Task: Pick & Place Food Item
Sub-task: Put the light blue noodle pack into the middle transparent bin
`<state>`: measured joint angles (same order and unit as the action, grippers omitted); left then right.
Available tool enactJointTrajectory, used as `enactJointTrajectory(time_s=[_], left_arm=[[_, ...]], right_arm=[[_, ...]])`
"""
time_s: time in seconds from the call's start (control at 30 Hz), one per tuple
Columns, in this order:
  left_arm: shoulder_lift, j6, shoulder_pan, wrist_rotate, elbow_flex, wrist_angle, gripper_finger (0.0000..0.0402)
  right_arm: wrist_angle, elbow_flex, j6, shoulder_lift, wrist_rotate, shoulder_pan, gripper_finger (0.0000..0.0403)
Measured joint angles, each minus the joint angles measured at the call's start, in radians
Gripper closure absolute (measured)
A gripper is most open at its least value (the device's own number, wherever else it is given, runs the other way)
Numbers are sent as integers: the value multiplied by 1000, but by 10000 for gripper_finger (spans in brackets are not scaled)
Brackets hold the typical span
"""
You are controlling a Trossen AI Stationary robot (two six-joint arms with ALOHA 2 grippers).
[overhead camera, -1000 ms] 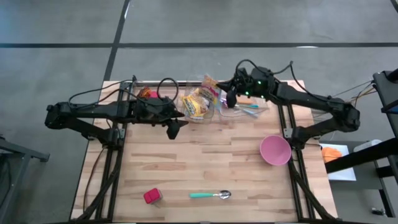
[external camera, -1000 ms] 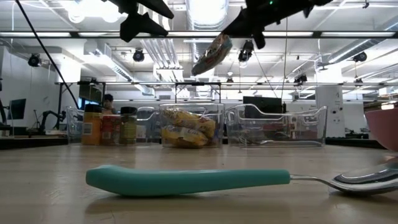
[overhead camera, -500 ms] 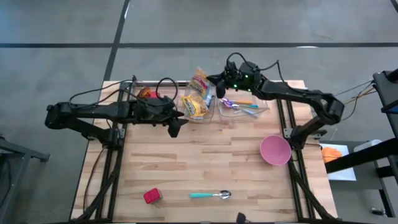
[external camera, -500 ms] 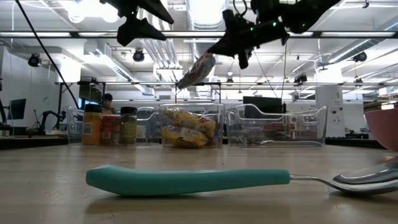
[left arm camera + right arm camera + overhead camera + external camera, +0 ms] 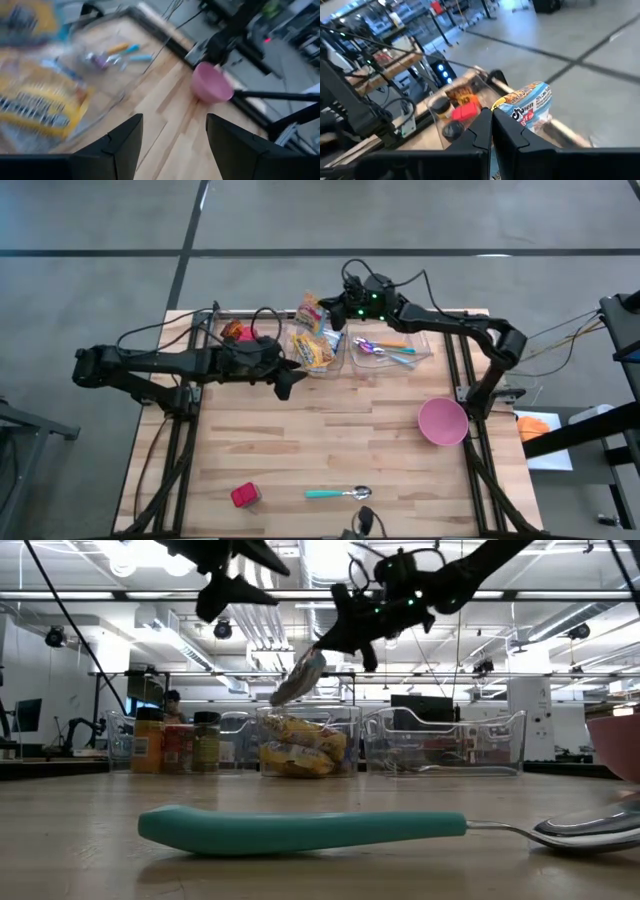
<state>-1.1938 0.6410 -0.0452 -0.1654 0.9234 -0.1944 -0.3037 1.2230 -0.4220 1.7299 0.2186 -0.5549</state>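
1. Nearest the front edge of the counter (image 5: 300, 450) lie a teal-handled spoon (image 5: 338, 494) and a small red block (image 5: 244, 496). Both sit well apart from the action, so they read as spare items not in use.
2. Farther back, toward the right side, a pink bowl (image 5: 442, 421) stands upright with nothing seen in it. It is a likely drop-off spot, though that is only a judgement.
3. The left end effector (image 5: 284, 386) hangs above the counter just in front of the middle bin, its fingers (image 5: 125, 145) parted to a middling gap with nothing between them. It appears to be waiting clear of the other arm's path.
4. Along the back edge runs a row of clear bins: one with jars (image 5: 165, 741), the middle bin (image 5: 306, 741) holding yellow snack packets (image 5: 314, 352), and a bin of utensils (image 5: 385, 350). Sorting by kind explains why the food sits together.
5. The right end effector (image 5: 330, 315) reaches over the back of the middle bin, clamped tight on the corner of a snack bag (image 5: 527, 107), which dangles in the air above the bin. Pinching a corner lets the limp bag hang free and clear the bin wall. The bag's print is probably a chip or cookie brand, but it is too blurred to read.
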Motion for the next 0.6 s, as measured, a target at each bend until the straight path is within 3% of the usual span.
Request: enactJointTrajectory(time_s=[0.17, 0.6], left_arm=[[5, -87, 1, 37, 26, 54, 178], [77, -414, 13, 43, 37, 101, 178]], right_arm=[[20, 15, -72, 64, 3, -1, 395], [-52, -141, -164, 63, 15, -17, 395]])
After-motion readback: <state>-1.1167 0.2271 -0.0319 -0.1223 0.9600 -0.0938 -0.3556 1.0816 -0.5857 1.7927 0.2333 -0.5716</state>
